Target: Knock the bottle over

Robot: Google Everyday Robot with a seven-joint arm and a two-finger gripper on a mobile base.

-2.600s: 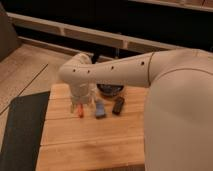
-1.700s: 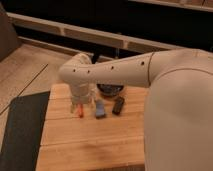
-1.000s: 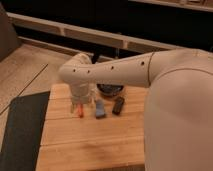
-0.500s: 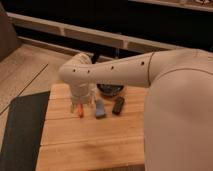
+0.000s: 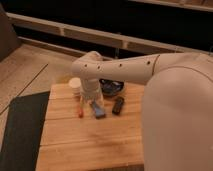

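A: Bottle status?

B: The small cream-white cylindrical bottle (image 5: 75,86) is upright with its round flat top showing, near the back-left edge of the wooden slat table (image 5: 75,145).

A: Gripper?

B: The gripper (image 5: 93,96) hangs under the white arm (image 5: 125,67), just right of the bottle, behind the blue rectangular block (image 5: 99,110). Open or closed: part open.

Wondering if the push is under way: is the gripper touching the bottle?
Cannot tell. In the camera view the gripper hangs close beside the upright bottle, their outlines meeting, but neither contact nor a gap shows plainly.
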